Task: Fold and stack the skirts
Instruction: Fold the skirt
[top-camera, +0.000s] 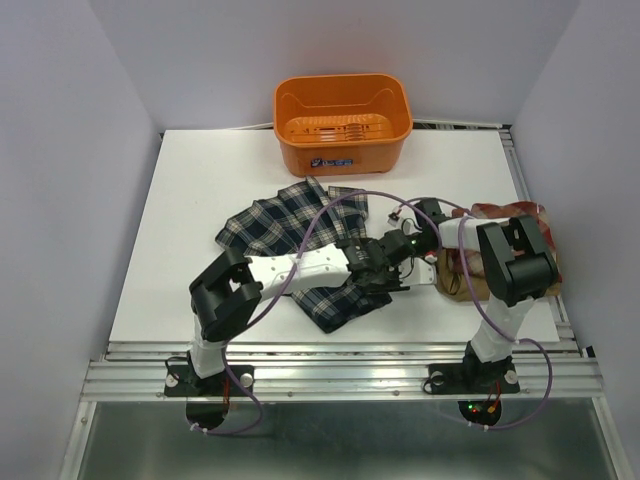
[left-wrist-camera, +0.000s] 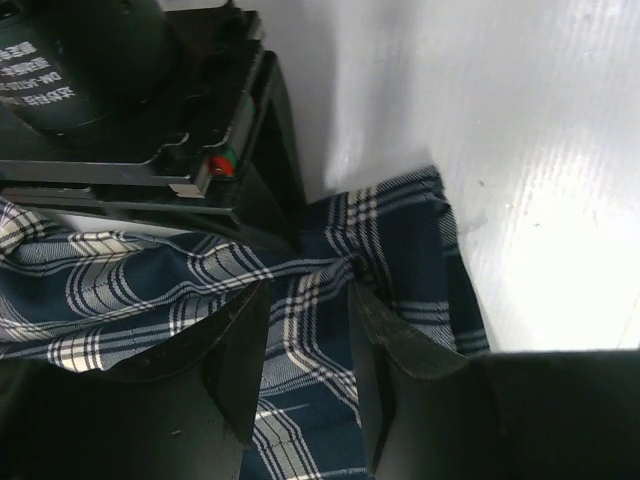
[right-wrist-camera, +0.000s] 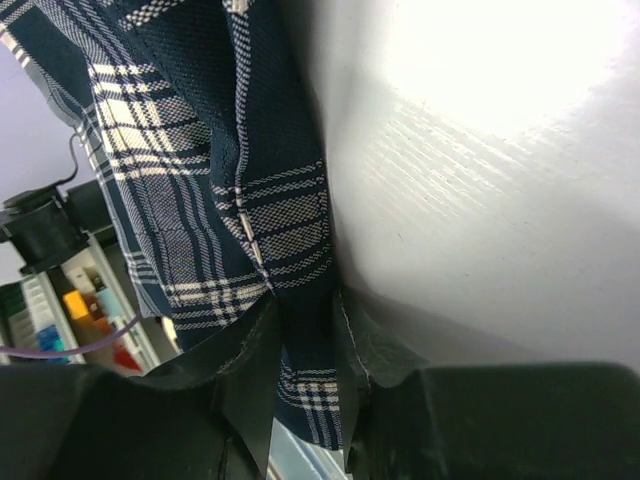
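— Where is the plaid skirt (top-camera: 290, 235)?

— Spread flat on the tabletop (top-camera: 200, 200), on the near side of the orange basket (top-camera: 343, 120). Both arms meet at the edge of it that lies farthest from the basket on the right. The tan skirt (top-camera: 455, 280) and the red skirt (top-camera: 510, 212) lie bunched further right of the basket, under the right arm.

— And the grip?

— The right fingers (right-wrist-camera: 375, 360) are drawn in narrow with the hem filling the gap, so they have it. The left fingers (left-wrist-camera: 235, 350) stand about half closed astride a ridge of the same cloth. I cannot tell whether they pinch it.

— How will it handle?

— Light, limp and pleated, I'd judge. It will sag and drape from any single hold, and the pleats will splay if dragged. The weave looks grippy, not slick.

— So where should it be held?

— At the hem or waistband, where layers are stitched thick, with the two holds apart along one edge. I'd avoid the zip (right-wrist-camera: 247, 228), since a hard lump there may slip.
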